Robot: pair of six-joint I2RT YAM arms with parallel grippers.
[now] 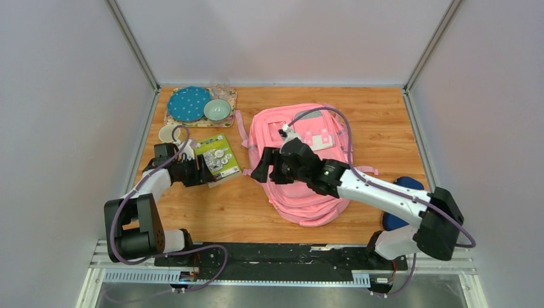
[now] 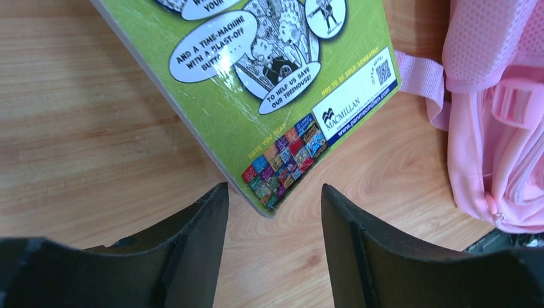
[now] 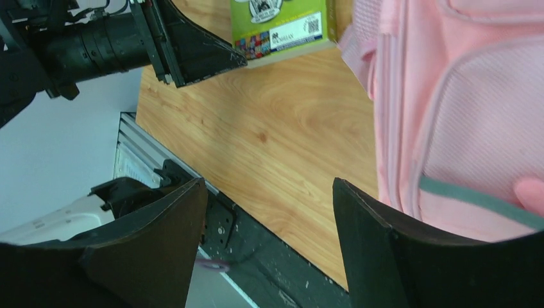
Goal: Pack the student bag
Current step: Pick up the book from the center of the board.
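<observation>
Bag position: student bag (image 1: pixel 305 206) lies flat mid-counter (image 1: pixel 385 122), just right of a green paperback (image 2: pixel 218 109).
Handling: judged soft, floppy and light. The fabric will likely sag and slide, so take it by a strap or a stiff zip seam, not the mesh panel.
Left claw (image 2: pixel 274 186): open, fingers either side of the paperback's corner, gripping nothing.
Right claw (image 3: pixel 269 183): wide open, empty, beside the bag's left edge.

Smooth, faintly shiny wood-grain table (image 2: pixel 96 128). Glossy printed paper cover on the green book (image 2: pixel 221 122). Pink woven cloth and fine mesh on the student bag (image 2: pixel 494 128).
</observation>
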